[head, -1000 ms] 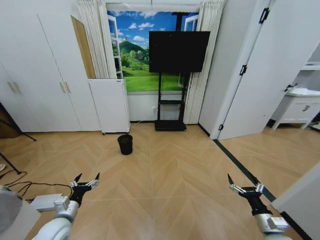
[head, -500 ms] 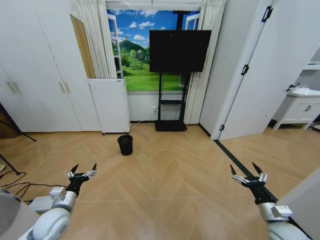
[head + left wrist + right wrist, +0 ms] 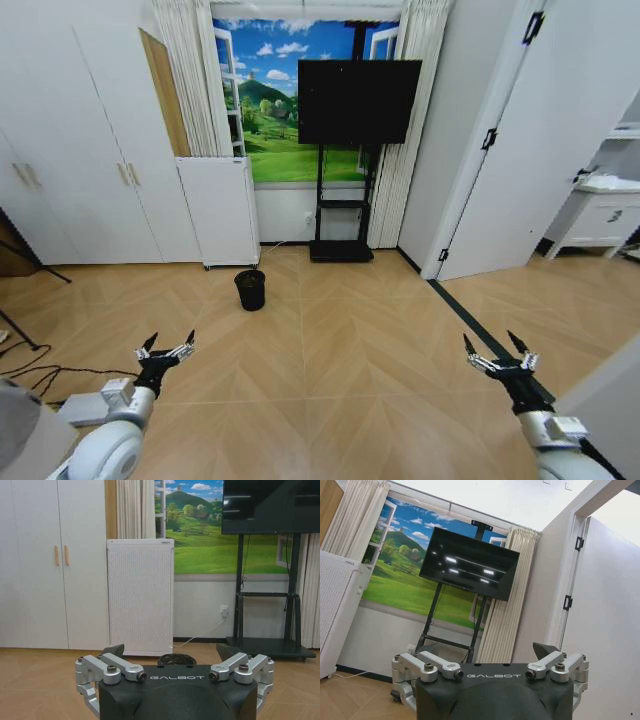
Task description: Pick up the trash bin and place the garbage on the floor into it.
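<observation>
The trash bin [image 3: 250, 289] stood upright on the wooden floor [image 3: 340, 370] at the far side of the room, just in front of the tall white perforated appliance [image 3: 219, 210] and to the left of the black TV stand [image 3: 341, 230]. It was well apart from both arms. In the left wrist view only its dark rim [image 3: 177, 659] peeked above the gripper body, roughly centred ahead of that arm.

The left gripper [image 3: 167, 349] hovered low at the robot's left with its fingers spread wide and nothing between them. The right gripper [image 3: 499, 355] hung likewise at the right, fingers splayed and empty, pointing more toward the television [image 3: 469, 571] than toward the bin.

No litter could be made out on the floor from here.

Judging by its small size and what looked like thin mesh walls, the bin should be light and fairly stiff, though a thin wall might flex under a hard squeeze. The open top rim seemed the sensible place to take hold, one finger inside and one outside, keeping the bin upright so it could later receive the garbage.
</observation>
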Controlling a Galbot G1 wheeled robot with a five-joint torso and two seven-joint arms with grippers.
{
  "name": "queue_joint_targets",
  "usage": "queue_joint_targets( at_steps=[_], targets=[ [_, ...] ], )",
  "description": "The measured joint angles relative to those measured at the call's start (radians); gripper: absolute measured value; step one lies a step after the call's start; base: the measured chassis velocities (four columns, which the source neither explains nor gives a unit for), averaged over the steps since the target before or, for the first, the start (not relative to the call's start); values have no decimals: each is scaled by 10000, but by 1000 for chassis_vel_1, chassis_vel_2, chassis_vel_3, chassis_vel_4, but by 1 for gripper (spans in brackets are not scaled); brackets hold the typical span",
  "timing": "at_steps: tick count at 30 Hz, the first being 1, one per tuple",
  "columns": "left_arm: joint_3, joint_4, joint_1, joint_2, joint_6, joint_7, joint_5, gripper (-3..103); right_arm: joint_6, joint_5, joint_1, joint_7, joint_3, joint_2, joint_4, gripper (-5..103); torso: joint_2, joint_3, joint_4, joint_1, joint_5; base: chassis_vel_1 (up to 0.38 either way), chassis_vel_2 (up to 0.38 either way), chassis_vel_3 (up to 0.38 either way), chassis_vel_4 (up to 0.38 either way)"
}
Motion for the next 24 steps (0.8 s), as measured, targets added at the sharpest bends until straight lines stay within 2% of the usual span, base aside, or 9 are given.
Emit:
queue_joint_targets(
  at_steps=[10,13,15,17,20,22,24],
  targets=[
    [-14,-150,111,-167,-5,-48,126,100,48,-186,-163,228,194,206,139,100,0,0,0,0,-1,0,0,0,0],
    [-33,-453,168,-80,170,-386,212,100,45,-317,-423,349,442,175,373,100,0,0,-1,0,0,0,0,0,0],
    [-88,-656,186,10,332,-530,139,100,44,-262,-536,328,581,87,495,100,0,0,-3,-1,-1,0,0,0,0],
    [-372,-1071,191,201,570,-708,-177,100,2,105,-626,180,761,-286,709,100,1,0,0,-1,-1,0,0,0,0],
    [-522,-1194,161,262,649,-760,-366,100,-63,281,-642,103,799,-478,752,100,0,0,0,-1,0,0,0,0,0],
    [-805,-1383,28,292,756,-938,-725,100,-422,605,-353,404,562,-837,848,100,0,0,-1,-1,0,0,0,0,0],
    [-846,-1405,18,286,766,-957,-771,100,-500,666,-292,482,514,-881,871,100,0,0,-1,0,1,0,0,0,0]
  ],
)
